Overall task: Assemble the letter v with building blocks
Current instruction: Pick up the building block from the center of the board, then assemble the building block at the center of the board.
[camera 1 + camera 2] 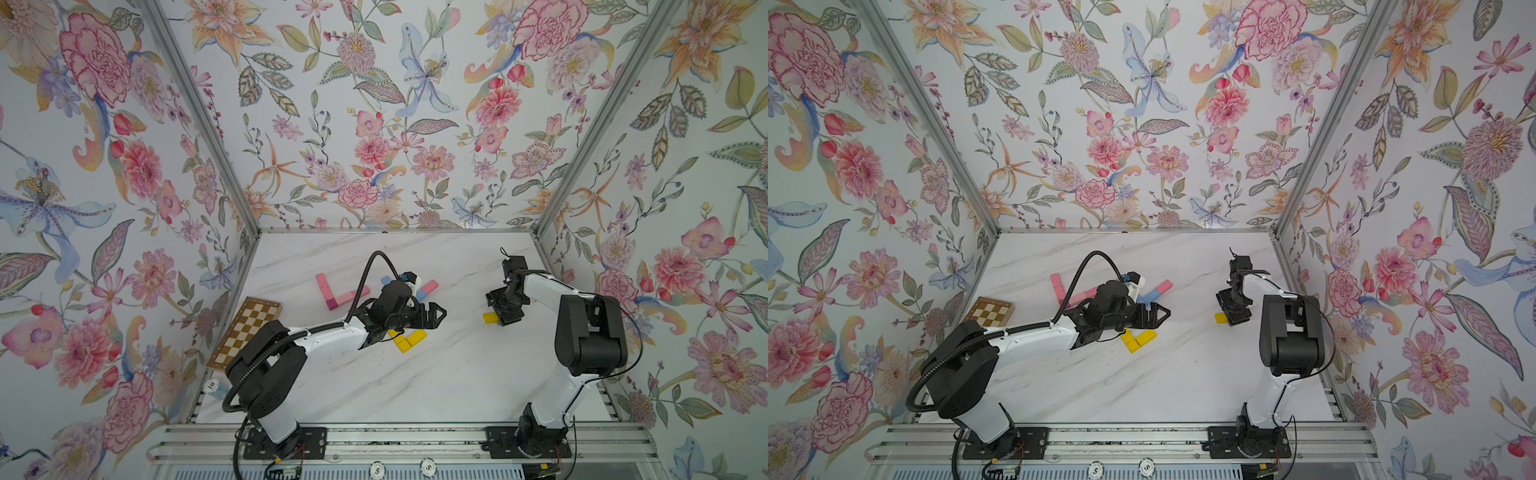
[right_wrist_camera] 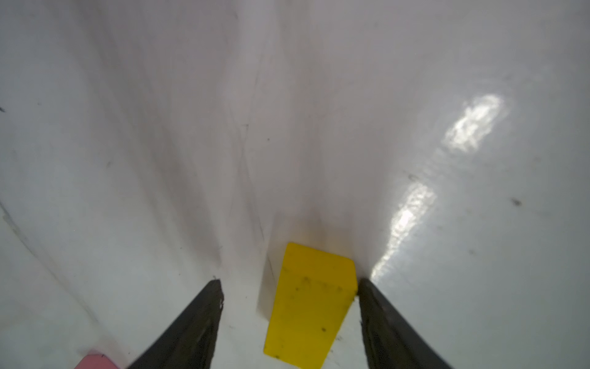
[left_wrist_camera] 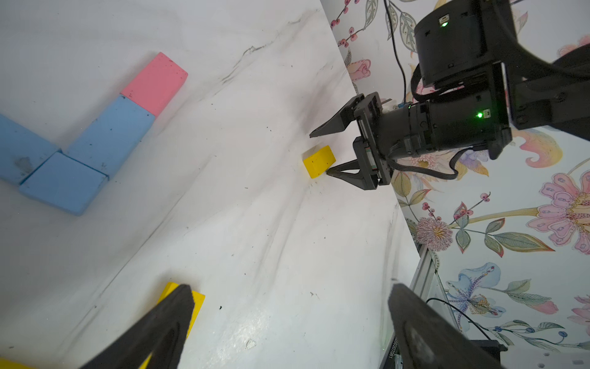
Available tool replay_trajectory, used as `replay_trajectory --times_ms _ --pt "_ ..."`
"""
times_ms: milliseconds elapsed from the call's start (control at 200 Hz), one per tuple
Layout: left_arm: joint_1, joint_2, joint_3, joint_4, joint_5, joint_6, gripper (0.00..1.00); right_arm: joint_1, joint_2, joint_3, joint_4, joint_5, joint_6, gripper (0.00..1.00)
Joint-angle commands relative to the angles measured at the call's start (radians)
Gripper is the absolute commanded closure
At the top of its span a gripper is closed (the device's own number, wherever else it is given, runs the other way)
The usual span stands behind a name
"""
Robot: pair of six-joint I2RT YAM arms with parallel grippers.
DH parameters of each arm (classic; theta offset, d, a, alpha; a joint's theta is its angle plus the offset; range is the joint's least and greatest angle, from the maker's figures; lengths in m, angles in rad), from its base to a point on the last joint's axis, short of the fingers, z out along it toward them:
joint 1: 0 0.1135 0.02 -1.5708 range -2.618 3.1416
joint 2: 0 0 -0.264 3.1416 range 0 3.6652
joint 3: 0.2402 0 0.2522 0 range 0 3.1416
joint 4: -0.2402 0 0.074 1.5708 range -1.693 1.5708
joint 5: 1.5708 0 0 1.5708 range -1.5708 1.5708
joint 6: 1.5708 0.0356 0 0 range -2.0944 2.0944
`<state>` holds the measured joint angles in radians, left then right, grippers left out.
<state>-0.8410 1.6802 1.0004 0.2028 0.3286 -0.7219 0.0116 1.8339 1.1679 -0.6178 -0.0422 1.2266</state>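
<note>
One matte yellow oblong brick (image 1: 491, 318), three o'clock of wide-open, empty left gripper (image 3: 291, 287). Right gripper (image 2: 290, 281) half-open astride it, one finger (image 2: 383, 319) touching.

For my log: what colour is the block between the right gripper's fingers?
Yellow block; right wrist view shows it best.

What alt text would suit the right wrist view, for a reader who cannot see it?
A yellow block lies on the white table between the two dark fingers of the open right gripper, touching one finger, with a gap to the other.
</note>
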Motion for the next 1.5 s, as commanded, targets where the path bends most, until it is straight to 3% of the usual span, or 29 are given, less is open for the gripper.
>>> replay_trajectory --times_ms 0,65,170,385,651,911,1496 --pt "-0.002 0.015 0.033 -0.018 -0.02 0.021 0.01 -0.007 0.011 -0.025 -0.018 0.006 0.023 0.38" --pt "0.002 0.008 0.031 -0.023 -0.02 0.021 0.01 -0.007 0.023 -0.027 -0.018 0.007 0.019 0.44" --pt "0.014 -0.01 0.013 -0.023 -0.022 0.019 0.01 0.001 0.019 -0.033 -0.019 0.026 0.007 0.63" --pt "0.068 -0.079 -0.081 -0.009 -0.036 0.013 0.01 0.136 -0.001 -0.016 -0.02 0.037 0.04 0.75" --pt "0.168 -0.191 -0.235 0.05 -0.003 -0.04 0.01 0.342 0.072 0.073 -0.032 0.039 0.104 0.76" --pt "0.222 -0.248 -0.353 0.101 0.009 -0.079 0.01 0.472 0.144 0.17 -0.055 0.049 0.138 0.75" --pt "0.251 -0.283 -0.398 0.11 0.014 -0.08 0.01 0.608 0.167 0.166 -0.084 0.07 0.231 0.73"
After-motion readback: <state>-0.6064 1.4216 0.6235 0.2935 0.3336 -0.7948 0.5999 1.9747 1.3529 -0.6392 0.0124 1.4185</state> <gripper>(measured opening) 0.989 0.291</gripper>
